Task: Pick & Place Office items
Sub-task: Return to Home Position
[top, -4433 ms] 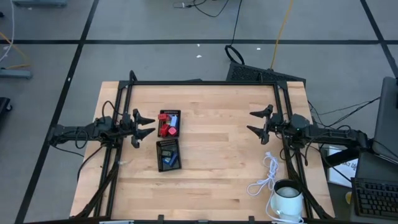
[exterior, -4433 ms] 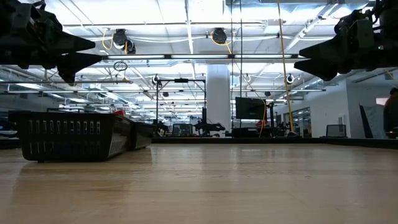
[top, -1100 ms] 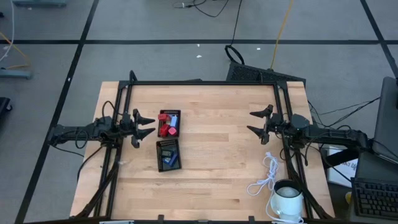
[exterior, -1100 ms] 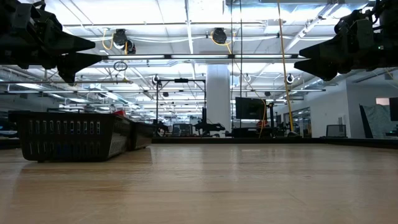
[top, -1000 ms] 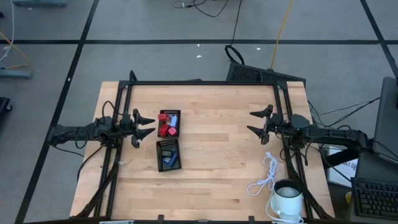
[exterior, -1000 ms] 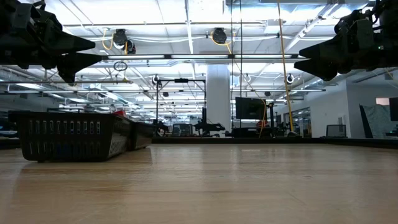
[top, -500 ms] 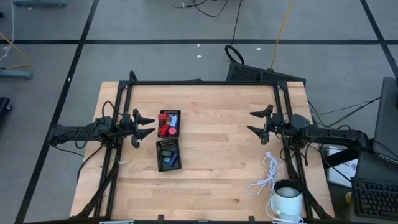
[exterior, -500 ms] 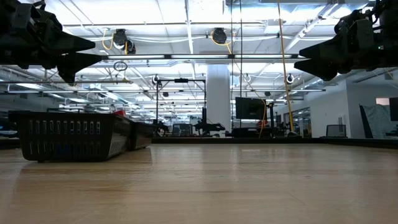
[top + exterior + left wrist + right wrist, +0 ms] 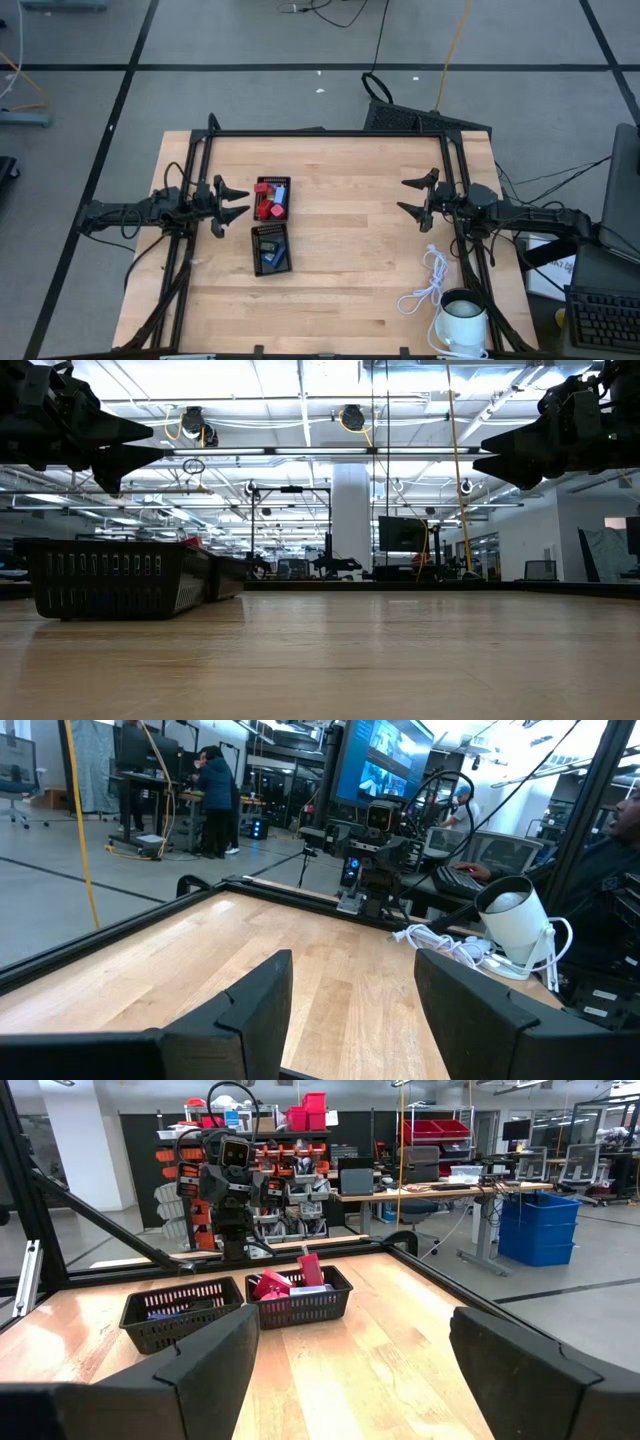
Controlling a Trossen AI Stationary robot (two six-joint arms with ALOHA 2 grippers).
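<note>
Office items (image 9: 272, 1286), small blocks, in slatted black bins (image 9: 182, 1318)

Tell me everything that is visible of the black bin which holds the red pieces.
The black bin is a small rectangular basket, plastic by its look, with slotted walls and an open top. It stands upright on the wooden table, nearer the left arm. Red pieces lie in it, one sticking up above the rim, beside a pale blue piece. A second black bin stands right beside it; whether they touch is unclear.
</note>
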